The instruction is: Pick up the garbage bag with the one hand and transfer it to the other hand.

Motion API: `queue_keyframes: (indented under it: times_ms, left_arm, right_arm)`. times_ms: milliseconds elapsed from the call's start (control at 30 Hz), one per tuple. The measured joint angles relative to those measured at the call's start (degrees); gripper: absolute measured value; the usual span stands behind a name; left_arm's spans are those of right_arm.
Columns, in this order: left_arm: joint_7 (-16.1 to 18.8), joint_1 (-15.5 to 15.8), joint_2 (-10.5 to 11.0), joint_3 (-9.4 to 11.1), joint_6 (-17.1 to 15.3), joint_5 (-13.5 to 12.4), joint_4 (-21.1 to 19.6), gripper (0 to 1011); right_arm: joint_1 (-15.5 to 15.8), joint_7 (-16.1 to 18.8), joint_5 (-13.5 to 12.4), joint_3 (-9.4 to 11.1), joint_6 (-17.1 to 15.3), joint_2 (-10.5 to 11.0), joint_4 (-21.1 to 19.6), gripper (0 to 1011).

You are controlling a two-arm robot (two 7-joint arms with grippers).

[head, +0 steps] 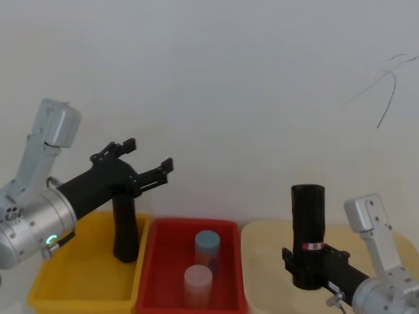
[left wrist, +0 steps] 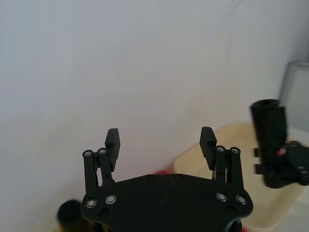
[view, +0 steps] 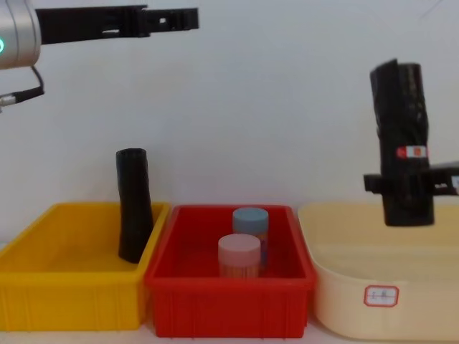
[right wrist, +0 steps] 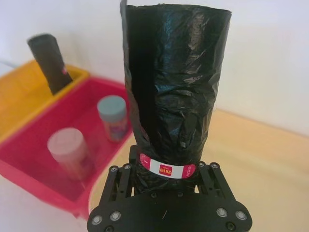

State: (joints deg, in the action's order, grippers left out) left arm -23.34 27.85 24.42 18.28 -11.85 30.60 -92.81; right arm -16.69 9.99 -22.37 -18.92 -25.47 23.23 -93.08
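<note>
Two jars [head: 207, 243] stand in red bin [head: 190, 223]; right gripper [head: 306, 256] clamps garbage bag [head: 308, 216]; left gripper [head: 149, 154], jaws apart, raised.

On the garbage bag [right wrist: 176, 87]: red-and-white sticker [right wrist: 167, 169] near its lower end, red characters on the white patch, which I can't make out. On the cream tub [view: 337, 287]: red-bordered white label [view: 381, 295], front wall, marks too faint to read.

The left gripper [head: 148, 154] is held high with its fingers [head: 165, 165] spread wide and pointed forward and rightward, while the right gripper [head: 306, 256] is held lower at the right, its fingers clamped on the lower part of the upright garbage bag [head: 308, 212].
</note>
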Motion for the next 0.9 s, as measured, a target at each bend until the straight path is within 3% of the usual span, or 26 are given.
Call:
queue_keyframes:
  times_ms: [333, 667, 900]
  left_arm:
    - [7.25, -1.58, 0.33, -0.94, -3.31, -3.08, -0.78, 1002]
    - [14.3, -2.85, -0.11, -1.76, -7.48, -6.03, -0.83, 1001]
    - [18.55, -3.5, -0.69, -2.28, -10.42, -7.89, -0.13, 1001]
  right_arm:
    - [0.55, -0.81, 0.07, 0.88, -1.95, 0.15, 1.82, 552]
    - [-1.55, -0.65, 0.83, 1.1, -2.92, 0.04, 5.0, 552]
    - [-2.43, -0.35, 1.18, 1.16, -3.13, 0.0, 6.13, 736]
